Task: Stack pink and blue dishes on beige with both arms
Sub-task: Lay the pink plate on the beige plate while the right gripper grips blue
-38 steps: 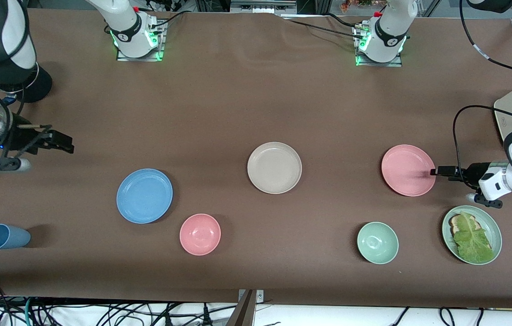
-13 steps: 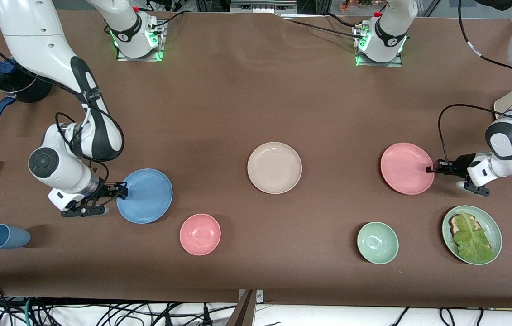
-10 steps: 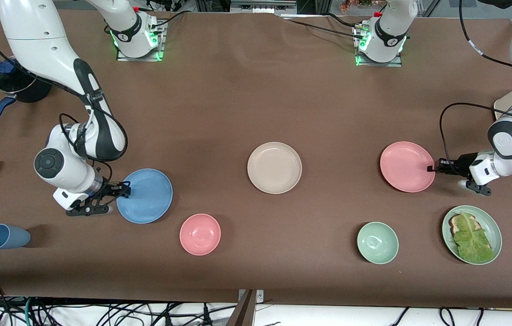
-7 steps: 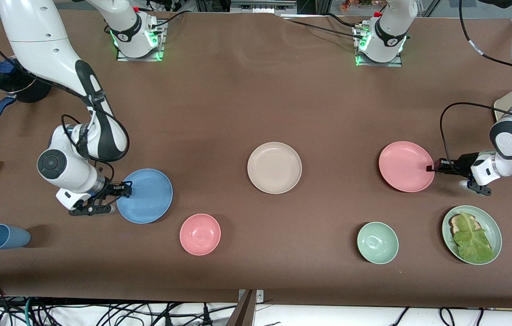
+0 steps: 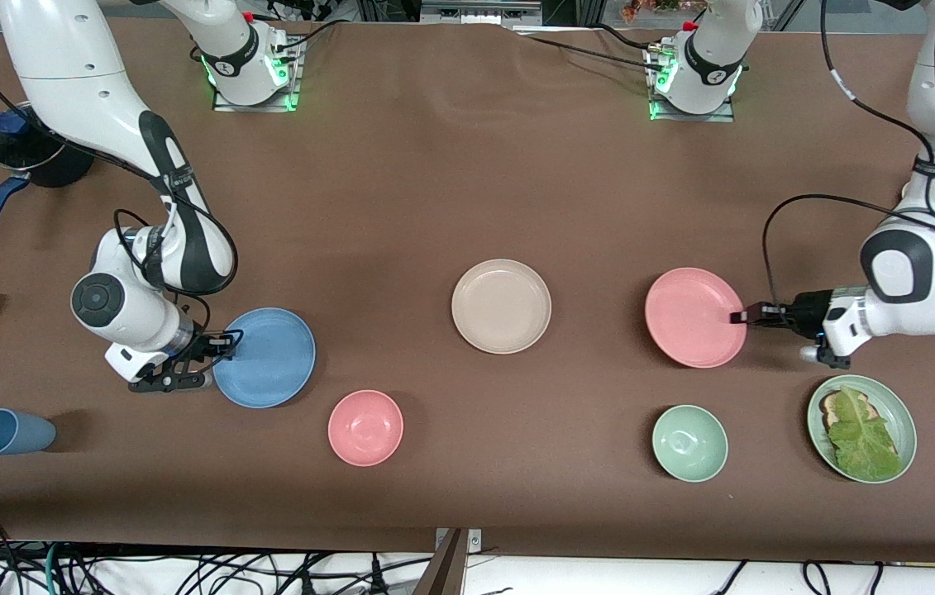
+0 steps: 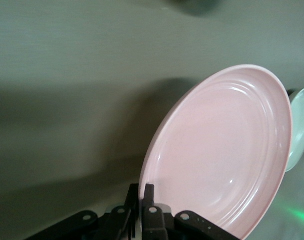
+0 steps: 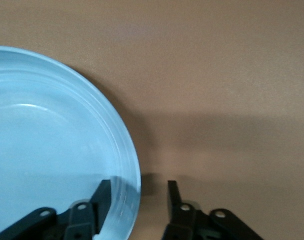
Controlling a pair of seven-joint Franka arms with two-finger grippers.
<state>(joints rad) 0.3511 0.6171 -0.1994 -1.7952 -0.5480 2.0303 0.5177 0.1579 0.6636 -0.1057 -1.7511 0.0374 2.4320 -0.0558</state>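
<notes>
Grip on pink plate (image 5: 694,316) looked thin: left gripper (image 5: 738,316) pinched only its rim, plate airborne and tilted, between beige plate (image 5: 501,306) and sandwich plate (image 5: 861,428); could slip. Right gripper (image 5: 225,340) straddled blue plate (image 5: 266,357) rim, fingers (image 7: 103,197) not clamped, plate on table; could slide off.

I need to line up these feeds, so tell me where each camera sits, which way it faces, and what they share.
Front view: high across the table, facing both arm bases; shows both arms, the beige plate, the left gripper shut on the pink plate, the right gripper straddling the blue plate's rim.
Left wrist view: on the left wrist, looking along its fingers at the tilted pink plate.
Right wrist view: on the right wrist, looking down past its fingers at the blue plate.
Shared: each wrist view's plate also appears in the front view.
</notes>
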